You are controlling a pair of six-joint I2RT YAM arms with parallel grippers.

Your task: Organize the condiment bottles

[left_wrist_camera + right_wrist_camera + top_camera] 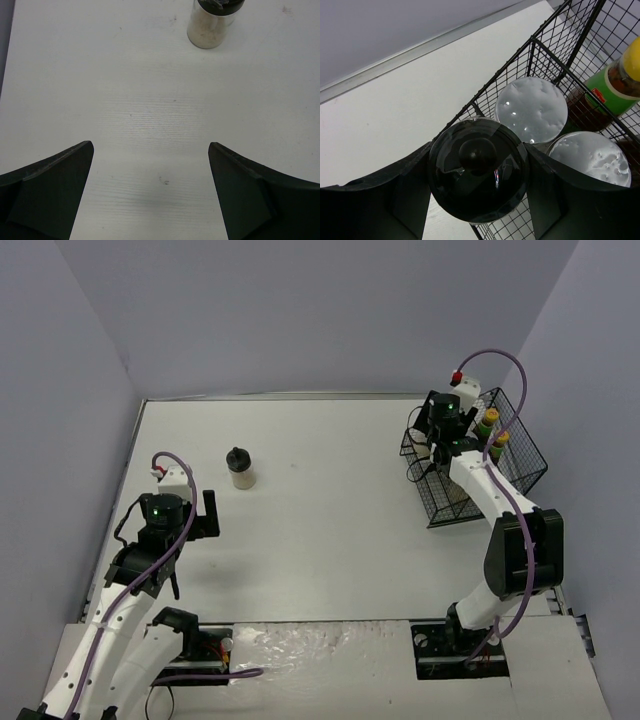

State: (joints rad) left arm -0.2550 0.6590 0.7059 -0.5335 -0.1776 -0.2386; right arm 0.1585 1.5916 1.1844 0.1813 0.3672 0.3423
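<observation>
Jar (479,172) clamped by right gripper (477,167), body hidden under lid. Second jar (210,27) cropped at top edge, whole overhead; left gripper (150,195) splayed, empty.

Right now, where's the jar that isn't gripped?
Top view: jar stands alone on the table's left half, just ahead of the open left hand, far from the basket at right.

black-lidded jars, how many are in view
2: one jar stands on the table ahead of the left gripper; the other jar is in the right gripper at the wire basket. More may hide inside.
</observation>
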